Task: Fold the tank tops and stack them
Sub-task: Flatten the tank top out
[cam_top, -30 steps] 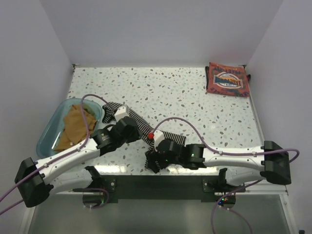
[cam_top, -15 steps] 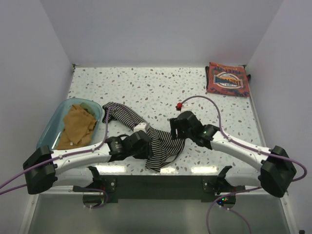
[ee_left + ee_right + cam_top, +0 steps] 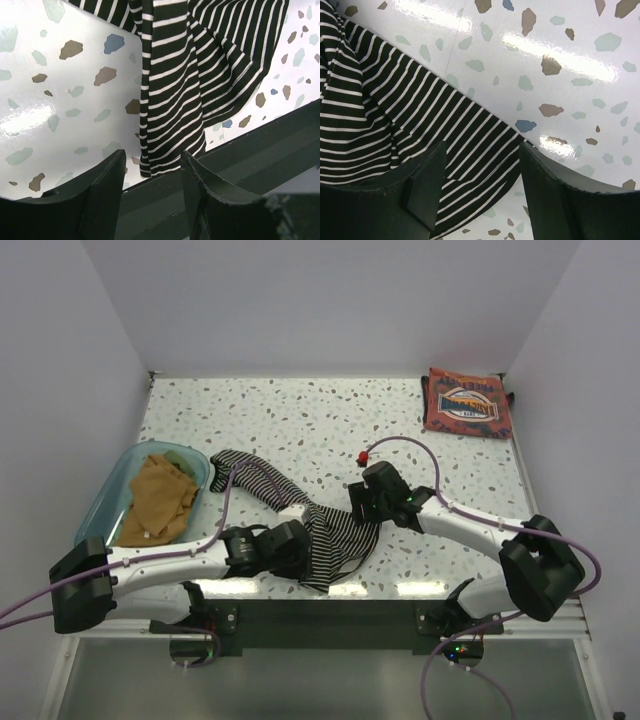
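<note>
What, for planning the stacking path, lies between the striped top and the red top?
Top view: the right gripper and its cable beside the striped top, then bare speckled table up to the red top.

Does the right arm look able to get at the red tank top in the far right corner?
Probably yes. The red tank top lies flat and uncovered; only bare table separates it from the right arm's open fingers, over the striped top.
</note>
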You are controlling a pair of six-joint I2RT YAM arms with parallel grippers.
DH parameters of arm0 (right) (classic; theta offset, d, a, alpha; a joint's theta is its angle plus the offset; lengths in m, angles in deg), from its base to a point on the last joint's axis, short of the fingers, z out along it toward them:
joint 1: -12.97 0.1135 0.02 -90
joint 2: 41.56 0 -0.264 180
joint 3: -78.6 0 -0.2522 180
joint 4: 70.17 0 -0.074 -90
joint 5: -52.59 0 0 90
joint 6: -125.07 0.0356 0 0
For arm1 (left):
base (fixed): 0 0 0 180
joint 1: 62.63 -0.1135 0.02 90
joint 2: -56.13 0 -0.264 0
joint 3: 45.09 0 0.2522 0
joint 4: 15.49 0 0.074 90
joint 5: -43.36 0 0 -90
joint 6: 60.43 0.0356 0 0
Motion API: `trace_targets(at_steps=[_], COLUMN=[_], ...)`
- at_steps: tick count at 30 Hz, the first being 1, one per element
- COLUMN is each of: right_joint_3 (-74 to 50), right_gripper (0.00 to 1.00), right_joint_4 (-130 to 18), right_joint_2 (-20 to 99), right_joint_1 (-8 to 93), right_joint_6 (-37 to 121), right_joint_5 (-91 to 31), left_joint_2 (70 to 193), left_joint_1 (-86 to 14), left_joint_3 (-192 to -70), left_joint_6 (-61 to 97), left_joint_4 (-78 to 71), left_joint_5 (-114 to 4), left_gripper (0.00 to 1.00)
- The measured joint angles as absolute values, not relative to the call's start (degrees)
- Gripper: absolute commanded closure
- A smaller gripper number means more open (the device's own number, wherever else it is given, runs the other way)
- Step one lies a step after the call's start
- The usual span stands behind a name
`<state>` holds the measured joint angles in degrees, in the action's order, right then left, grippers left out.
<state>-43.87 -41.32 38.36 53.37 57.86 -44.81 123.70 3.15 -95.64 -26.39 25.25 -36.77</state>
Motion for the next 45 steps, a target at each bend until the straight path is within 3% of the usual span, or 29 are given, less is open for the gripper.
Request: trace_targets(at_steps=[16, 34, 41, 45], right_joint_3=[-43.9, -47.2, -47.2, -47.3], right_gripper=[0.41, 0.43, 0.49, 0.58], right_joint_4=[-42.8, -42.2, -42.0, -42.1], right_joint_2=[40.9, 40.9, 42.1, 42.1], right_joint_1=[50.6, 49.5, 49.4, 49.3], right_joint_6=[56.4, 57.7, 60.1, 61.4], right_joint_5=[-42.3, -43.9, -43.8, -43.9], left_joint_2=[126.0, 126.6, 124.7, 122.8], left_joint_1=[5.0, 5.0, 5.0, 5.0], left_joint_3=[-94.3, -93.2, -93.2, -93.2], left_joint_6=[-26.6, -27.0, -27.9, -28.4], left_joint_4=[23.1, 21.7, 22.7, 23.9], left_joint_5=[-37.4, -37.5, -36.9, -35.9], left_gripper=[0.55, 0.92, 0.96, 0.99])
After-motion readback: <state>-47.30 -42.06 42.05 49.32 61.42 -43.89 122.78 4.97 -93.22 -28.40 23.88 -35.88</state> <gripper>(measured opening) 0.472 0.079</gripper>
